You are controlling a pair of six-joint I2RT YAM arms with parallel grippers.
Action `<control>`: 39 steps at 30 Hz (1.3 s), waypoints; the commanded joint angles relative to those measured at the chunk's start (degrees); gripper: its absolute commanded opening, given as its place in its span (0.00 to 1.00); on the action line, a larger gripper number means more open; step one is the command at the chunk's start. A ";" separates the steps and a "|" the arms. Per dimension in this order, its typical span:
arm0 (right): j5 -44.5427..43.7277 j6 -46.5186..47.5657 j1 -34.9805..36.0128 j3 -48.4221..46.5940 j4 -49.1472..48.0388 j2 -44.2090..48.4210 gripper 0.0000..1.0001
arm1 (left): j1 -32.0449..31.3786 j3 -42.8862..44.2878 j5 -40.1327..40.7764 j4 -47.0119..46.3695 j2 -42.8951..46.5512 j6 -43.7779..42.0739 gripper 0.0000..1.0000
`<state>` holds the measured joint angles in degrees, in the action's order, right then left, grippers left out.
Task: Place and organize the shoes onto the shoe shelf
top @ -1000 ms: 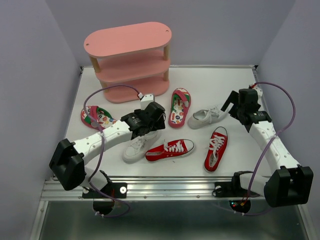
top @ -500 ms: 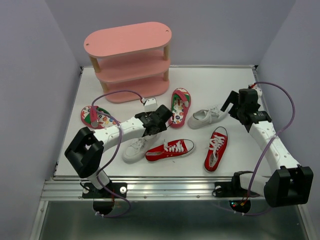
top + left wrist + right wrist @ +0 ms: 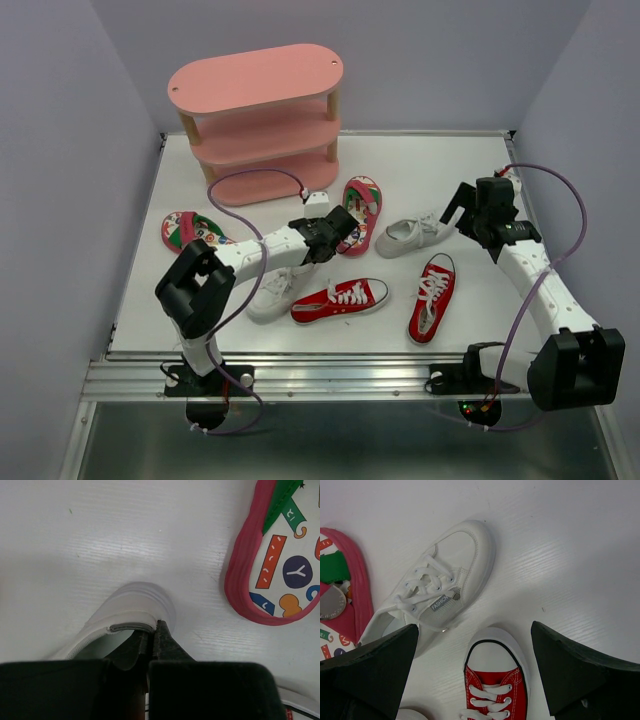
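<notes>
The pink shoe shelf (image 3: 258, 120) stands at the back left with bare boards. On the table lie two white sneakers (image 3: 268, 293) (image 3: 410, 237), two red sneakers (image 3: 340, 298) (image 3: 432, 298) and two red flip-flops (image 3: 358, 212) (image 3: 190, 232). My left gripper (image 3: 314, 256) (image 3: 153, 628) is shut on the heel rim of the near white sneaker (image 3: 131, 611), with a flip-flop (image 3: 280, 570) just to its right. My right gripper (image 3: 468, 212) (image 3: 474, 630) hangs open above the toe of a red sneaker (image 3: 495, 680) and beside the other white sneaker (image 3: 437, 587); it holds nothing.
The shoes lie loosely across the middle of the white table (image 3: 420, 165), with its raised back rim behind the shelf. Lilac walls close in on three sides. A metal rail (image 3: 330, 378) runs along the near edge by both arm bases.
My left arm has reached farther right and away from its base. Its jaws have closed onto the white sneaker's heel. The right arm has stayed still.
</notes>
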<state>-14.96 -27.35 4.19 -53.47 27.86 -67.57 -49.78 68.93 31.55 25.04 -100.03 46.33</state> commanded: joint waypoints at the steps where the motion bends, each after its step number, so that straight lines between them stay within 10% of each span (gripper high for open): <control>1: 0.20 0.64 -0.05 -0.14 -2.19 1.04 1.00 | 0.12 2.97 6.42 -3.22 4.57 -17.90 0.00; 11: 0.90 -0.68 -0.05 0.47 -2.11 1.21 1.00 | 0.12 -0.80 -5.59 -10.87 13.53 -45.78 0.00; 23: 1.16 -0.86 -0.05 1.18 -1.31 3.23 1.00 | 0.38 -0.29 -19.60 -5.28 3.99 -50.72 0.03; 31: 0.90 -0.68 -0.05 1.53 -0.61 4.38 1.00 | 0.38 1.03 -18.98 -3.16 5.19 -47.21 0.67; 39: 1.60 -0.95 -0.05 1.27 -0.70 3.94 1.00 | 0.38 4.46 -18.11 -0.95 9.41 -38.09 0.70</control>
<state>-14.04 -28.10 4.19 -51.79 28.05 -64.58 -49.65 70.17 12.40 23.07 -95.15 1.96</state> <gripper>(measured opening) 0.998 0.706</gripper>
